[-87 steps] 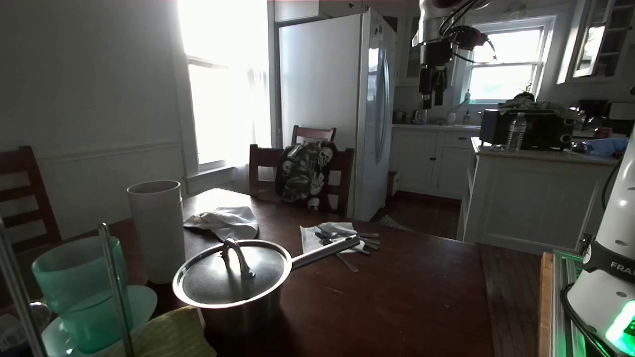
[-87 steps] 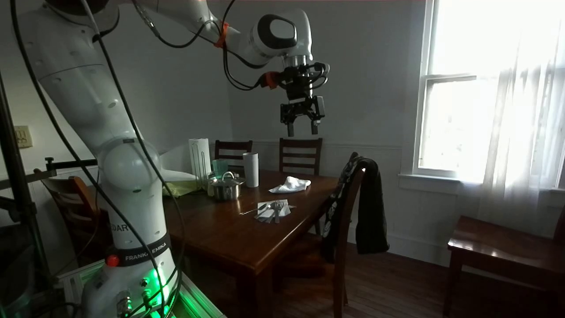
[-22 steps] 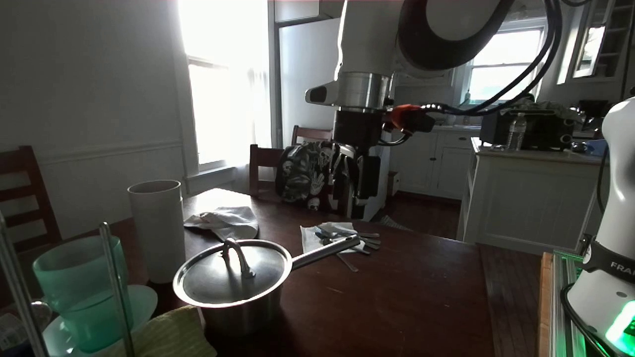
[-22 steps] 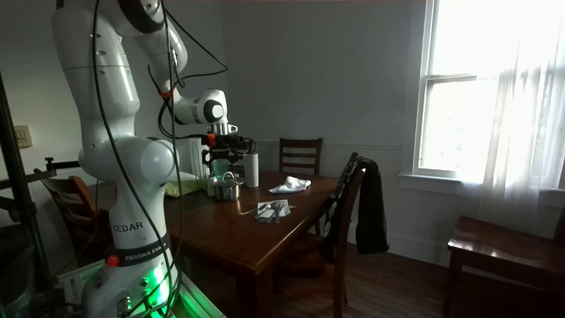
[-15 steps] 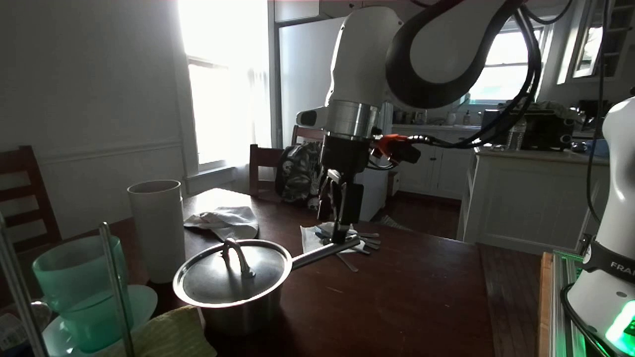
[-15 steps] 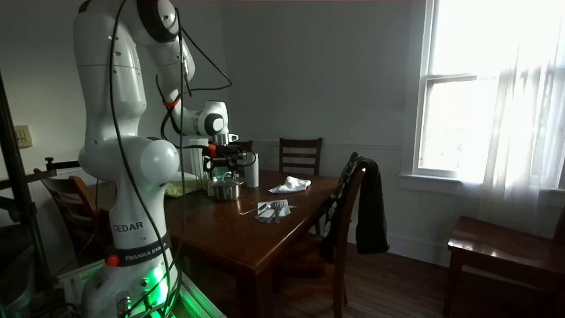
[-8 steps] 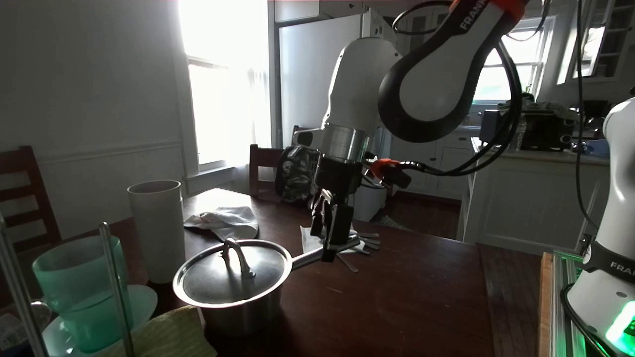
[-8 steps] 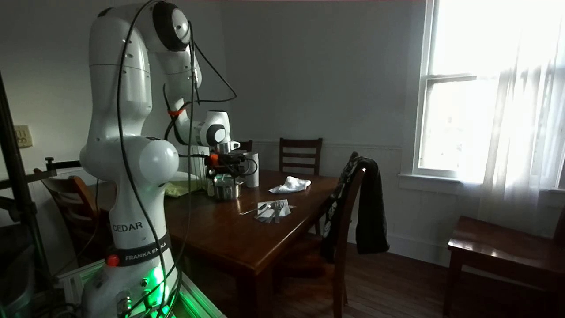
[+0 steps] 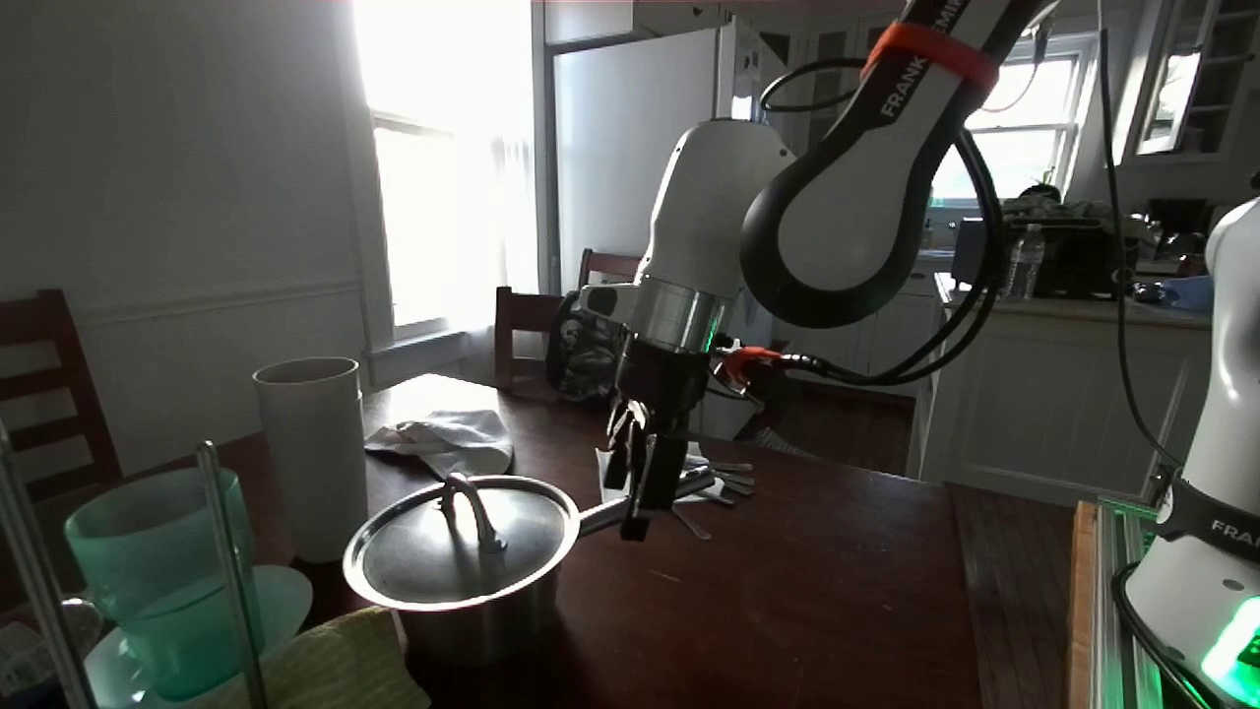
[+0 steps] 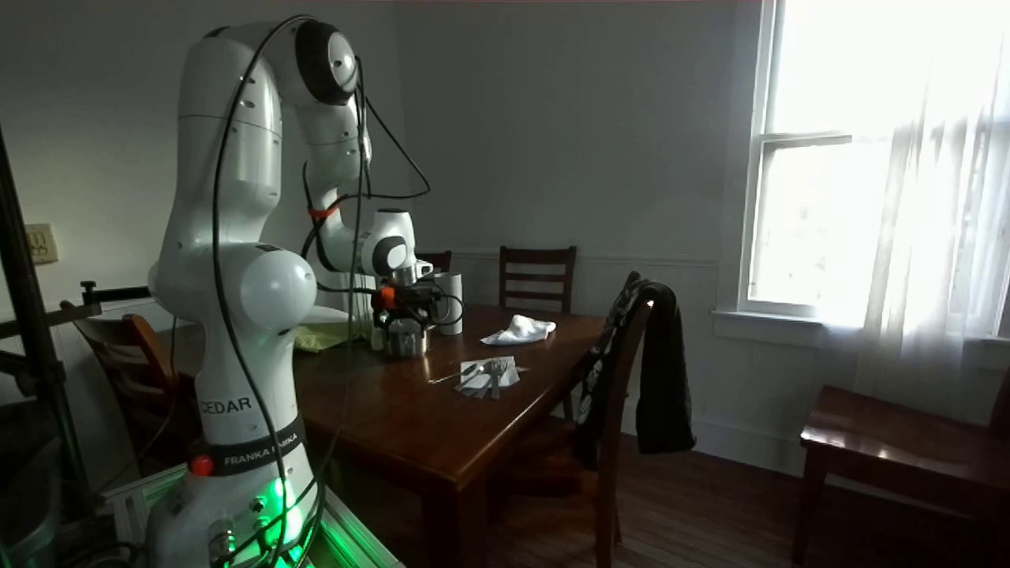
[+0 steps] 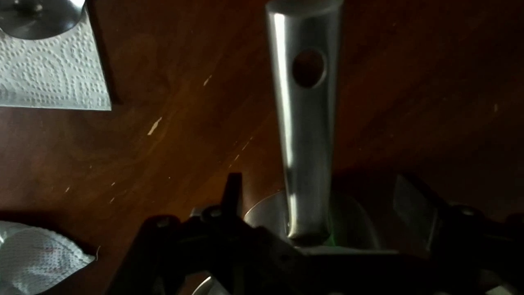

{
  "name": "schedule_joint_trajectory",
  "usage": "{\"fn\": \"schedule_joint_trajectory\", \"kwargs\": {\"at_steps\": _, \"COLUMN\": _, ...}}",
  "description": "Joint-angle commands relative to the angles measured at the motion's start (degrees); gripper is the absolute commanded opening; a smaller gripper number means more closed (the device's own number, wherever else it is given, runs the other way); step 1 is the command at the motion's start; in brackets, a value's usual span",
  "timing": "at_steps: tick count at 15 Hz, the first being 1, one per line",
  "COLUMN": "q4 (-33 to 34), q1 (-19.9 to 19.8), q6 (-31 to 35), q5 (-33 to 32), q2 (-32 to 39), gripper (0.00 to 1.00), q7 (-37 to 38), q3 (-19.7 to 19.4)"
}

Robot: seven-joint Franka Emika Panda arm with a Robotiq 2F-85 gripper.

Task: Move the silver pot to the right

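The silver pot (image 9: 497,630) sits upright on the dark table with its lid on. It has an arched lid handle and a long side handle (image 9: 602,514) pointing toward the cutlery. The pot also shows in another exterior view (image 10: 407,344), partly covered by my gripper. In the wrist view the side handle (image 11: 308,131) runs between my fingers, and the pot's rim shows below it, mostly hidden by the gripper. My gripper (image 11: 321,188) is open, one finger on each side of the handle, with gaps on both sides. In an exterior view the gripper (image 9: 632,510) is low at the handle.
Cutlery on a paper towel (image 9: 615,483) lies just beyond the handle. A crumpled white cloth (image 9: 458,433), a tall white cylinder (image 9: 313,463) and green tubs (image 9: 157,581) stand around the pot. A chair with a backpack (image 10: 631,371) is at the table's edge.
My gripper has come across from high up and descended to the pot's side handle, moving slightly toward the pot in the last second. The pot has not moved.
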Motion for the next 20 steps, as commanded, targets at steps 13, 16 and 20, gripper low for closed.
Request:
{"fn": "schedule_joint_trajectory", "kwargs": {"at_steps": 13, "q4": 3.10, "q1": -6.26, "q6": 7.30, "q5": -0.60, "q2": 6.42, "gripper": 0.11, "q7": -6.89, "q3": 6.65}}
{"fn": "schedule_joint_trajectory", "kwargs": {"at_steps": 16, "q4": 3.03, "q1": -6.24, "q6": 6.80, "q5": -1.67, "q2": 5.77, "gripper": 0.07, "q7": -5.54, "q3": 5.48}}
{"fn": "schedule_joint_trajectory", "kwargs": {"at_steps": 20, "q4": 2.89, "q1": -7.28, "q6": 6.43, "q5": -5.95, "q2": 4.98, "gripper": 0.07, "q7": -0.63, "q3": 3.92}}
